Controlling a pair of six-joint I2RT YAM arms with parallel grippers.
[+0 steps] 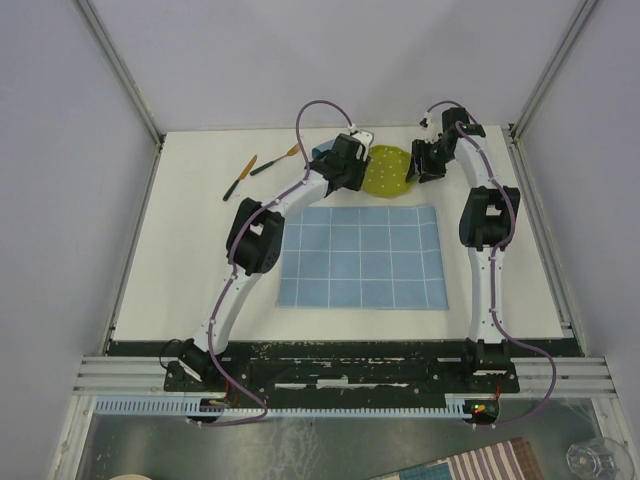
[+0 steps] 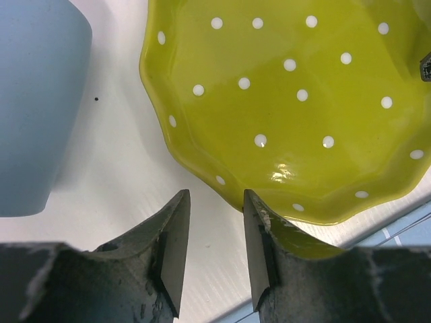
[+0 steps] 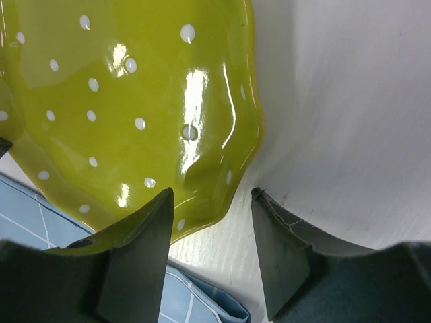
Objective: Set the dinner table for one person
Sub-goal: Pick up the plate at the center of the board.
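The dinner table (image 1: 200,260) is a plain white top. A yellow-green plate with white dots (image 1: 390,172) lies at its back, just behind a light-blue grid cloth (image 1: 360,256). My left gripper (image 1: 352,168) is at the plate's left edge and my right gripper (image 1: 424,162) at its right edge. Seen from the left wrist, the left gripper (image 2: 215,202) is open over bare table, its right finger against the plate (image 2: 289,101) rim. From the right wrist, the right gripper (image 3: 212,198) is open, its left finger over the plate (image 3: 135,101) and the rim's edge showing in the gap.
A light-blue cup (image 2: 34,101) lies on its side left of the plate, mostly hidden under the left arm in the top view. Two slim utensils (image 1: 240,177) (image 1: 275,162) lie at the back left. The cloth's corner (image 3: 202,303) lies near the right gripper. Frame posts bound the table.
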